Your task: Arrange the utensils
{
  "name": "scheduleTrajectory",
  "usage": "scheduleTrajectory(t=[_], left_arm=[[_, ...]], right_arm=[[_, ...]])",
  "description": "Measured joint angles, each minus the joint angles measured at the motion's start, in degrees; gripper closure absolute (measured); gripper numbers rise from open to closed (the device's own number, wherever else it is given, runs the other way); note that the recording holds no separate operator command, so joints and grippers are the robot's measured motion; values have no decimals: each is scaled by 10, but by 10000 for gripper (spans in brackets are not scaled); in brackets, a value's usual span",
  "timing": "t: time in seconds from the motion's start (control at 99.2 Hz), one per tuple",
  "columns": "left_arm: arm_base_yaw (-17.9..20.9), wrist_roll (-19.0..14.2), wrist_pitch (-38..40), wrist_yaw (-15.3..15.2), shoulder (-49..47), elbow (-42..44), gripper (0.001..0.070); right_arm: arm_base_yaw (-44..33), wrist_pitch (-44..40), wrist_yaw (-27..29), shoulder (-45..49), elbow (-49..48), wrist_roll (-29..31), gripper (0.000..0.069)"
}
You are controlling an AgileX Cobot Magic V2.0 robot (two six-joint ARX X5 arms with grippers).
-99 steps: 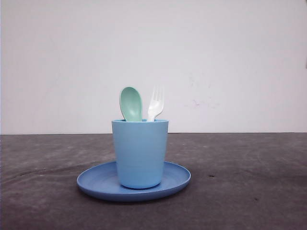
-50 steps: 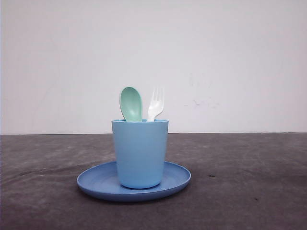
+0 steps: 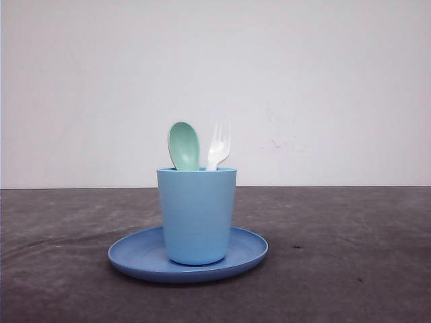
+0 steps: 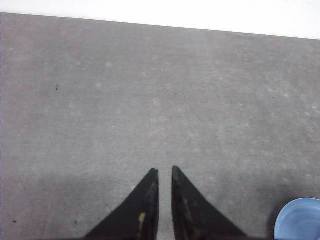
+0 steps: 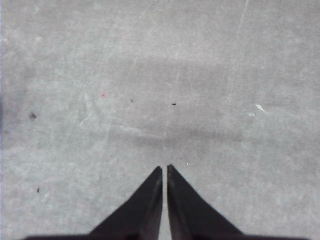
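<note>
Fork [image 3: 219, 144] and spoon [image 3: 183, 145] stood upright in the cup [image 3: 196, 215]; your left claw [image 4: 162, 172], pressed together like the right claw [image 5: 164, 167], sat nearer, plate [image 4: 300, 220] beside it.

Low, level front camera near the plate [image 3: 145, 259]; both wrist cameras angled down over the table [image 5: 150, 75].

A mint-green spoon [image 3: 183, 145] and white fork [image 3: 219, 145] stand upright in a light blue cup [image 3: 196, 215] on a blue plate [image 3: 135, 259], desk [image 3: 350, 269] beneath.
</note>
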Motion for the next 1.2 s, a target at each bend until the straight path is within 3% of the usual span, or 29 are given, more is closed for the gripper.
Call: scheduleTrajectory(t=[0.302,0.423,0.544,0.696,0.907,1.2], left_arm=[[0,1,0,-3,-2,0,690],[0,5,19,-54,-41,-27,691],[0,0,76,-102,-115,-113,691],[0,-7,145,-104,-225,-246,691],[0,-15,155,-107,-357,-365,691],[0,-17,146,-129,-376,-380,691]], right_arm=[[0,0,0,0,0,0,677],[0,0,0,0,0,0,677],[0,0,0,0,0,0,677],[0,1,0,0,0,0,677],[0,2,0,0,0,0,677],[0,2,0,0,0,0,677]])
